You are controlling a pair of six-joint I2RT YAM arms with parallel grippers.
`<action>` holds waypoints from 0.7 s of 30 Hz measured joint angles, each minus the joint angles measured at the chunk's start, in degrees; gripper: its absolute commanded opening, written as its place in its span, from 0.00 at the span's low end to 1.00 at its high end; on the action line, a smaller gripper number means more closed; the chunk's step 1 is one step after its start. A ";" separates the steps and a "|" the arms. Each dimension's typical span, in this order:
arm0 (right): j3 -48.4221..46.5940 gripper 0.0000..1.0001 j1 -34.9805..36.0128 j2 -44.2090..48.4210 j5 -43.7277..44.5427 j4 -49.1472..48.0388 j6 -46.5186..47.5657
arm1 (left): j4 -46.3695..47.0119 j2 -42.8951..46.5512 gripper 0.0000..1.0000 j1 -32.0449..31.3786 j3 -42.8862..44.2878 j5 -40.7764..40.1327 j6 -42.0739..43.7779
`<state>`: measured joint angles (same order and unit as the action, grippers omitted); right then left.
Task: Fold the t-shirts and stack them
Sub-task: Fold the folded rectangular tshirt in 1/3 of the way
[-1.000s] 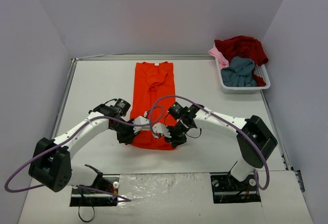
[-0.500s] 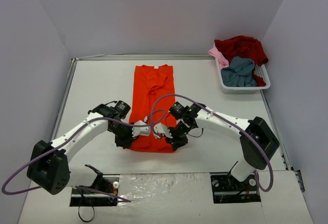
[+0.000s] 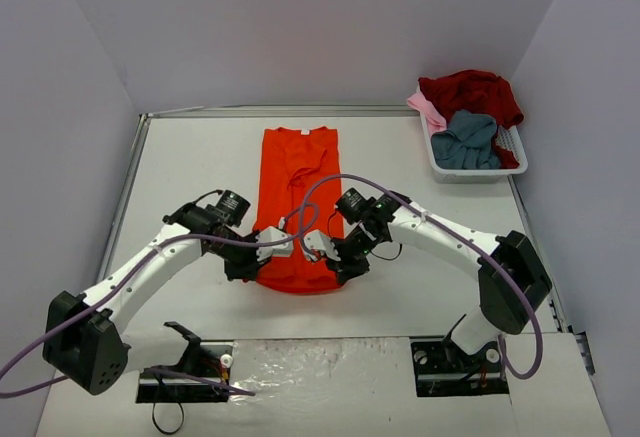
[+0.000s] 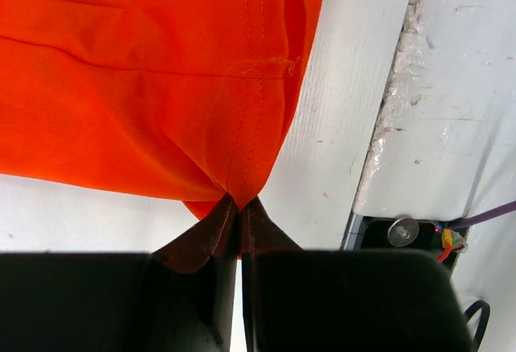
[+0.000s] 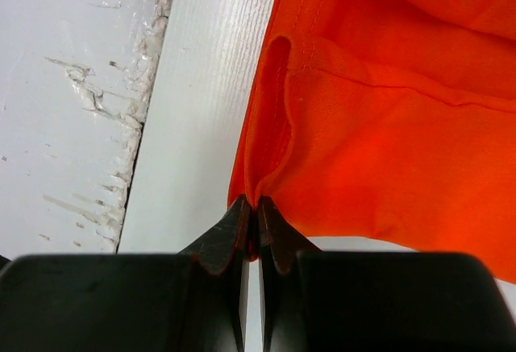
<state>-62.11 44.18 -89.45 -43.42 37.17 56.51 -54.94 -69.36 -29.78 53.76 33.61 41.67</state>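
Progress is judged to be pretty early, tbh. One shirt, the orange-red t-shirt [image 3: 298,182], is laid out near the middle of the table [image 3: 190,177] as a long narrow strip running from 12 o'clock down to 6 o'clock. The sleeves look to be tucked in already, so the lengthwise folds can be counted as done.

The hem at the 6 o'clock end is pinched at both corners. The left gripper [image 4: 239,204] is clamped tight on the corner at roughly 7 o'clock, and the right gripper [image 5: 255,207] is clamped the same way on the corner at roughly 5 o'clock. In both wrist views the cloth is bunched into the closed fingertips and looks slightly lifted off the surface.

The crosswise fold, hem carried toward the collar at 12 o'clock, is probably the step in hand, and it isn't finished.

Plenty is left. No stack can be seen anywhere yet. Over at 2 o'clock the white basket [image 3: 513,142] is heaped with unfolded shirts: the dark red t-shirt [image 3: 475,92], the grey-blue t-shirt [image 3: 467,142] and the pale pink t-shirt [image 3: 428,109] draped over its rim.
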 measured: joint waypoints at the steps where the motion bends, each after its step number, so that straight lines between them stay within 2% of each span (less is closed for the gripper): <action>1: -0.26 0.00 -0.09 0.00 -0.02 0.04 0.13 | 0.13 0.00 0.02 0.00 0.42 -0.02 -0.13; 21: -8.13 0.00 -3.56 -0.35 3.15 2.51 2.12 | -0.15 -3.58 0.02 0.61 9.40 -4.02 0.39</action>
<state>-70.24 40.62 -89.80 -40.27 39.68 58.63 -55.09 -72.95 -29.17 63.16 29.58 42.06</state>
